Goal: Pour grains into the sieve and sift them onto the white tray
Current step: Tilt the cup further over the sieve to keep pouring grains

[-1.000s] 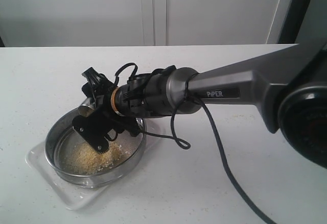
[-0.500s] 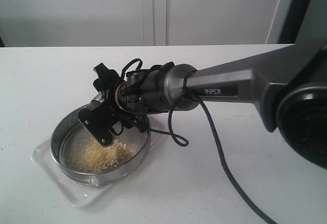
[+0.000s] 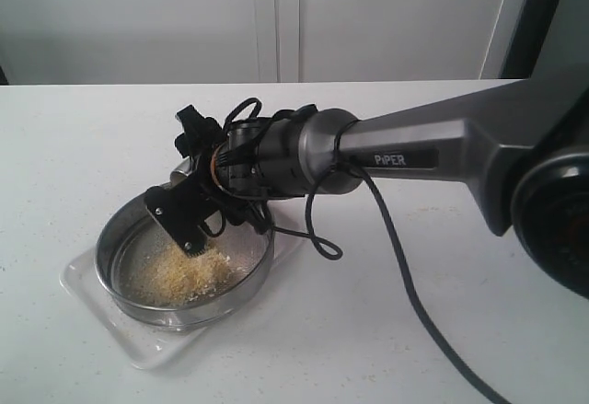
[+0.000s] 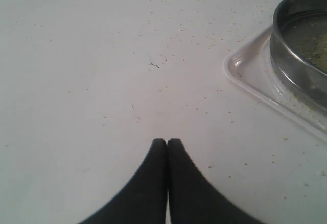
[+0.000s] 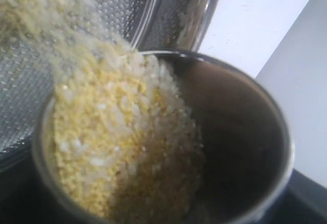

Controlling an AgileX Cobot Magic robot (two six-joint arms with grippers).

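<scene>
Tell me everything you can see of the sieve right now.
The sieve is round, shallow, shiny steel with a fine mesh bottom and straight wall. It sits level on the tray. A heap of yellow-white grains lies on its mesh, and more pour in from the tilted cup over it.

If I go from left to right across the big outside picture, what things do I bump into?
The sieve with the grains → the black cable loop → the grey forearm marked PIPER → the big black joint at the right edge.
</scene>
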